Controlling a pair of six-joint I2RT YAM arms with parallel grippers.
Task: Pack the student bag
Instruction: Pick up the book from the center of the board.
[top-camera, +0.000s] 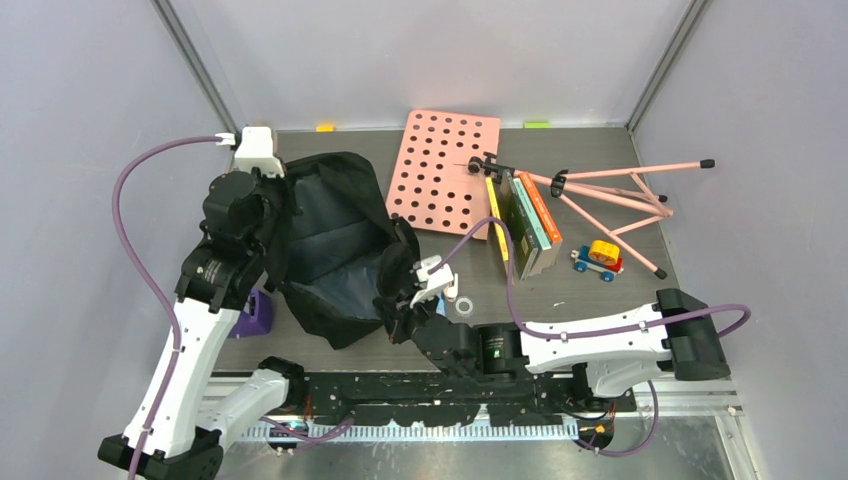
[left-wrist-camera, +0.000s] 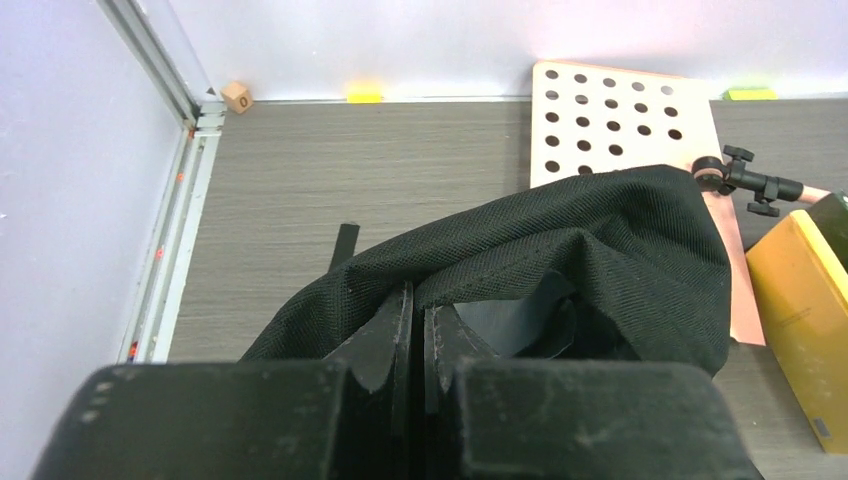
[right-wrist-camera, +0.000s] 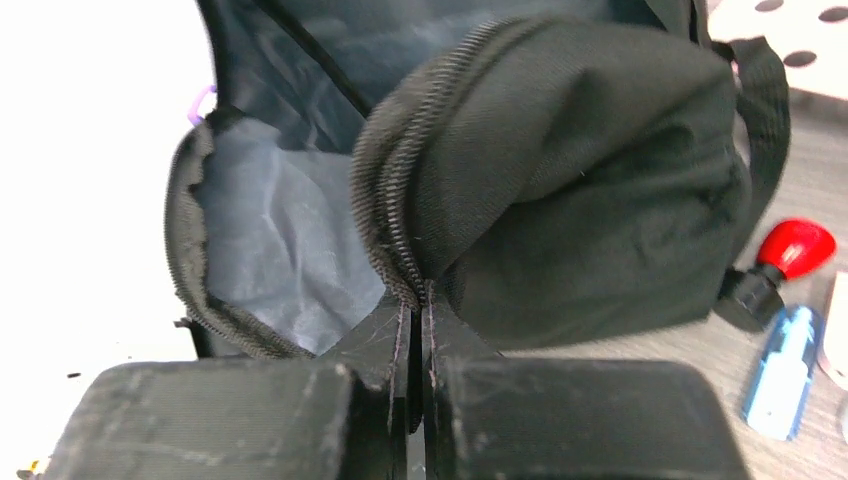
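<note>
At the left side of the table, the left pincer is closed on the black cloth of the bag at its left rim. In the left wrist view its fingers meet, with the fabric pinched at their tips. Nearer the arm bases than this pincer, a purple block lies outside the bag. The bag stands between the two pincers, mouth upward, with its grey lining exposed; no item shows on the lining. The right pincer is closed on the zip edge of the opposite rim, which runs in between its fingertips. Gripping opposite rims appears intended to spread the mouth and stop the soft walls from collapsing, so that items can be dropped in. With both pincers occupied, one would probably have to release before anything is fetched. Just right of the right pincer lies a tape roll. Farther right stand the books, then a toy car and a pink folding stand. A pink perforated board lies beyond the right pincer, behind the bag. These items sit on the right arm's side, likely awaiting packing.
</note>
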